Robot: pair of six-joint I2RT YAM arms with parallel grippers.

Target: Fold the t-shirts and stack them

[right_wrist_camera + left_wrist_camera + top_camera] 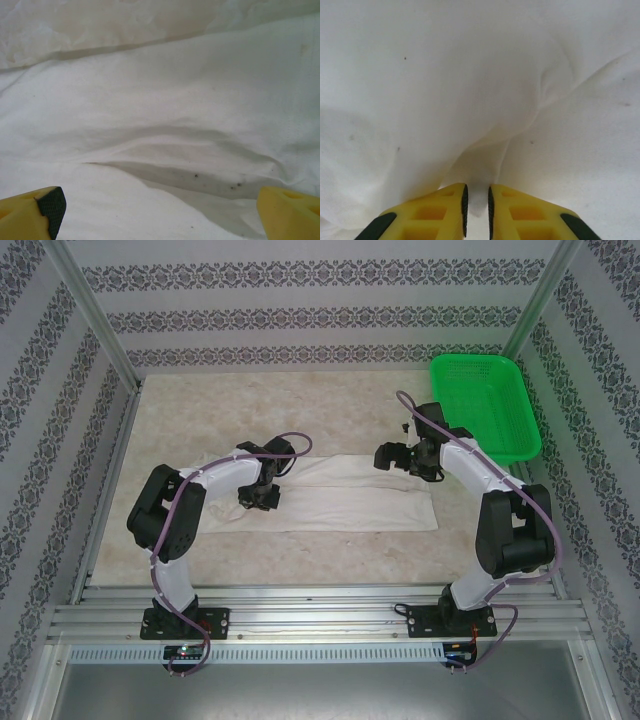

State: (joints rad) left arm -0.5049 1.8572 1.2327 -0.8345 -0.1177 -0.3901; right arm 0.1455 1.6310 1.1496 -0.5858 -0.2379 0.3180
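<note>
Cream t-shirt (350,498) lies as a long folded strip across the bench (200,410).
The left gripper (476,205) is closing on a raised fold of it; the right gripper (160,205) gapes wide over its right part.

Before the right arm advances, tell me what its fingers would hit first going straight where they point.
The white t-shirt: its raised fold lies directly ahead, between the open right fingers. How near it is, I can't judge.
</note>
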